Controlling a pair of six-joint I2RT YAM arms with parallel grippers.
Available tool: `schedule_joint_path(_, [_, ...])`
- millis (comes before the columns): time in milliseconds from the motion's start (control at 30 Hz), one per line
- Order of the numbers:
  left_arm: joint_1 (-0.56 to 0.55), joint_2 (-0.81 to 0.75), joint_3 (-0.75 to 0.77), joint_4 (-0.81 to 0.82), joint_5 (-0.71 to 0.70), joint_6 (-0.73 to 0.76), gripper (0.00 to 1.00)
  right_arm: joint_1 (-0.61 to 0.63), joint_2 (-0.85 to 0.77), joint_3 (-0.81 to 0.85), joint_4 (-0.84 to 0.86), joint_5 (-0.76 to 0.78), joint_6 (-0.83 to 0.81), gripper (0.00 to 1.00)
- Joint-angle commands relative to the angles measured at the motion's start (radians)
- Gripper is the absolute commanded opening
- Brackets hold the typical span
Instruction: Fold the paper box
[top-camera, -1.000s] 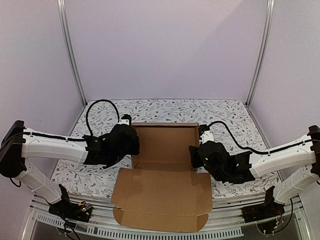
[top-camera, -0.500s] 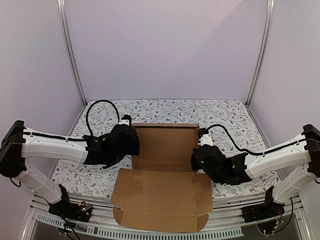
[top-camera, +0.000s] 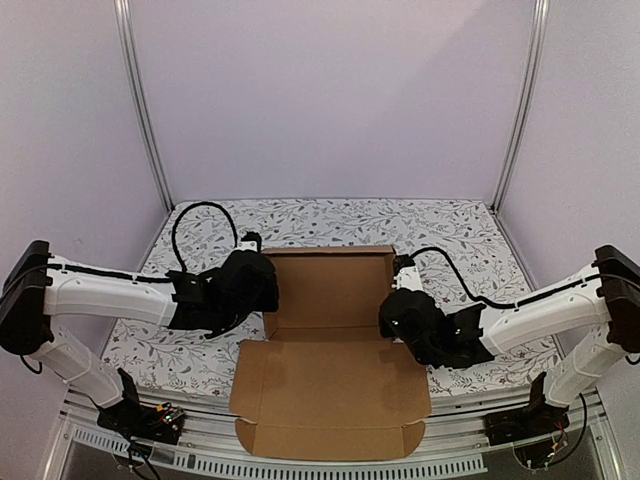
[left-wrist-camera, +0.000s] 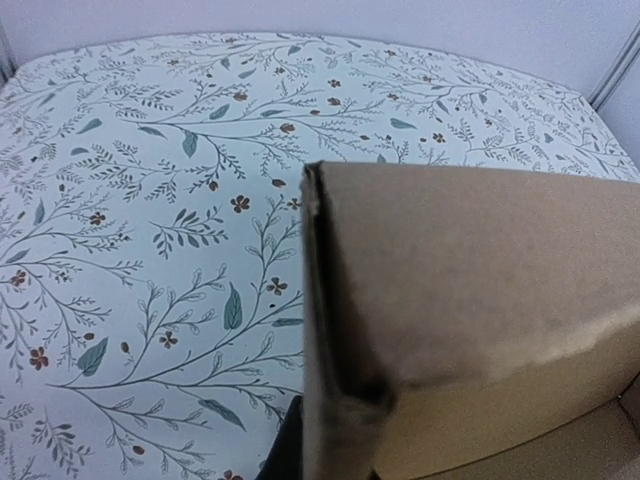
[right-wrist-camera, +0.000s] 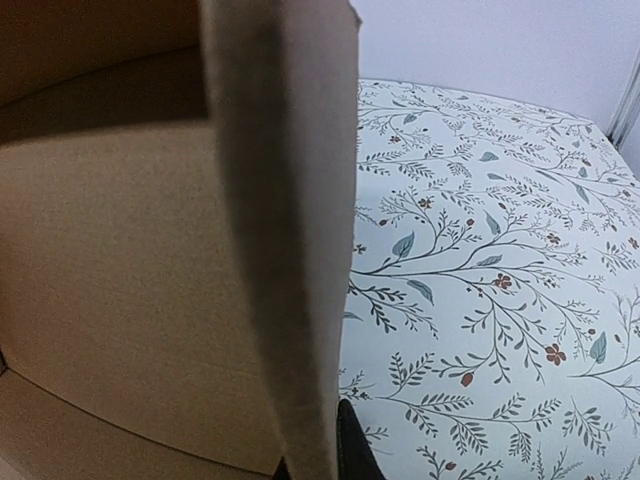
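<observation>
Left claw (top-camera: 266, 298) is pinched tight on the left wall of the box (top-camera: 330, 385), and right claw (top-camera: 389, 315) is clamped on its right wall. The box sits between both claws, its big flap flat on the near side.

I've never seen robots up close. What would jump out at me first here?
A brown cardboard box lies half-folded in the middle of a flowery cloth, its big front flap flat toward the near edge. Two white arms with black ends reach in from either side. The left fingers and right fingers each pinch one raised side wall.
</observation>
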Motion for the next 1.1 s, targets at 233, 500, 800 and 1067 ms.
schedule_joint_path(233, [-0.015, -0.003, 0.036, 0.017, 0.04, -0.006, 0.2, 0.012, 0.027, 0.068, 0.024, -0.002, -0.046, 0.0])
schedule_joint_path(500, [-0.016, -0.126, -0.031, 0.034, 0.131, 0.043, 0.4, -0.04, 0.051, 0.104, 0.023, -0.046, -0.095, 0.0])
schedule_joint_path(800, [-0.003, -0.263, -0.036, -0.084, 0.351, 0.197, 0.67, -0.129, 0.084, 0.129, 0.096, -0.135, -0.235, 0.0])
schedule_joint_path(1067, [0.04, -0.415, 0.062, -0.24, 0.521, 0.304, 0.7, -0.251, 0.076, 0.08, 0.254, -0.374, -0.375, 0.0])
